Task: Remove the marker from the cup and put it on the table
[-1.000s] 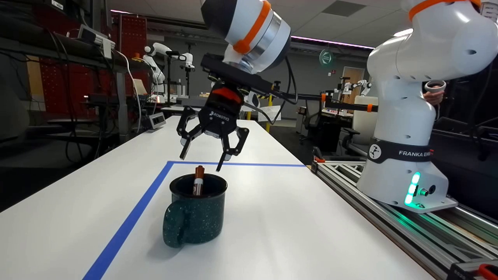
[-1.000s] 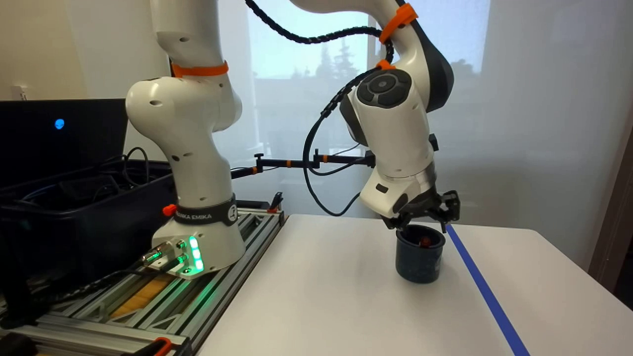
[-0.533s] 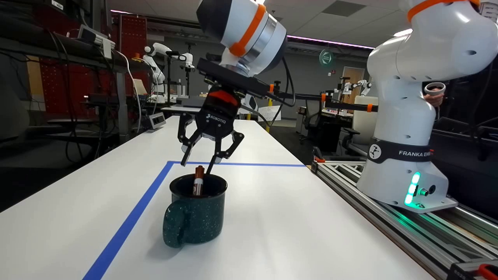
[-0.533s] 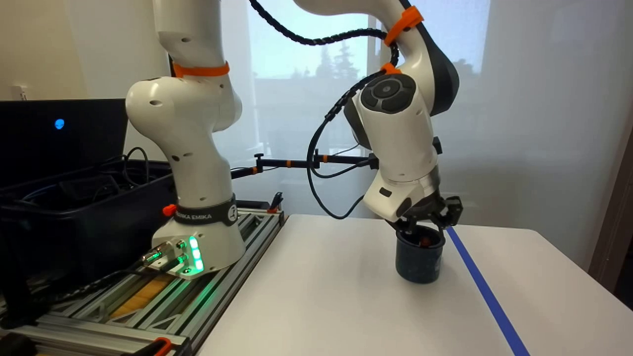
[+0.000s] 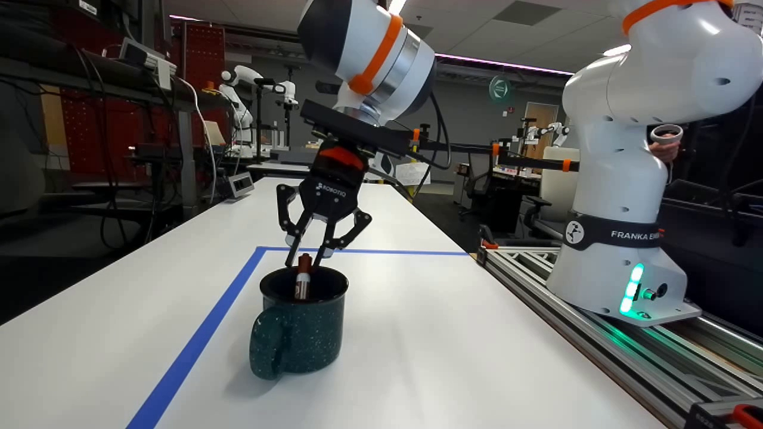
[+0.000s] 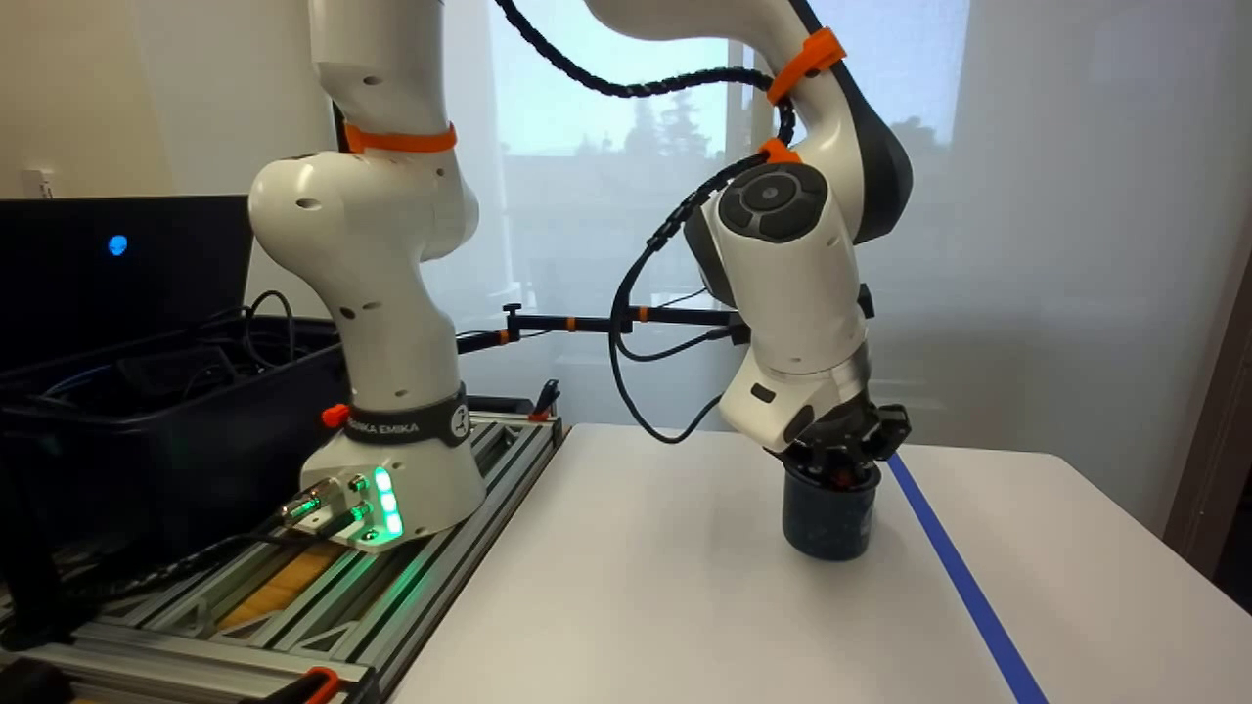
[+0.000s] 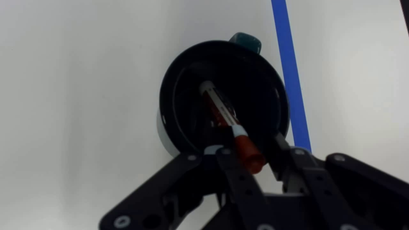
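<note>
The dark green speckled cup stands upright on the white table, its handle toward the camera in that exterior view. Leaning inside it is the marker, whose red-brown cap sticks up past the rim. My gripper points down over the cup with a fingertip on either side of the cap. The jaws are partly closed, and a gap shows beside the marker. Seen from the wrist, the marker slants across the cup, close to one finger and apart from the other. In an exterior view the gripper mostly covers the cup's mouth.
Blue tape runs along the table beside the cup. A metal rail track with the robot's base borders the table. A black bin stands behind the base in an exterior view.
My gripper has come down toward the cup, and its fingers have drawn closer together around the marker's cap. Cup and marker look almost unmoved.
</note>
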Motion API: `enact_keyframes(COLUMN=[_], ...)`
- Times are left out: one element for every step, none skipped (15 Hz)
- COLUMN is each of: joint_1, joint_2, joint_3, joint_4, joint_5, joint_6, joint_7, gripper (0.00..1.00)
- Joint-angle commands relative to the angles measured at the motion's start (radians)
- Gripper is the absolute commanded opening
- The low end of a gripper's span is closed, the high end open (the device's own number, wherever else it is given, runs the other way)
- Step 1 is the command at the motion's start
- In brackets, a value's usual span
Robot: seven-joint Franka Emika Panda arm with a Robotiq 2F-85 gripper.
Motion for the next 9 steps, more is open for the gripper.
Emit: enact_keyframes(joint_1=[0.003,0.002,0.0,-0.001,-0.001,-0.003,-0.004,-0.007,-0.01], joint_2=[0.001,-0.006,-0.014,-0.031,-0.046,-0.072,-0.091,-0.115,-0.139], joint_3=[-0.005,-0.006,-0.008,-0.011,-0.013,-0.018,-0.021,-0.027,-0.033], joint_4=[0.007,0.004,0.001,-0.007,-0.013,-0.024,-0.029,-0.035,-0.04], joint_5=[0.029,0.025,0.018,0.002,-0.01,-0.032,-0.048,-0.068,-0.093], joint_6=[-0.001,-0.005,-0.01,-0.016,-0.02,-0.028,-0.026,-0.029,-0.031], joint_7=[-0.034,-0.03,-0.026,-0.009,0.003,0.024,0.039,0.062,0.084], gripper=[0.01,0.05,0.04,0.05,0.05,0.05,0.05,0.05,0.05])
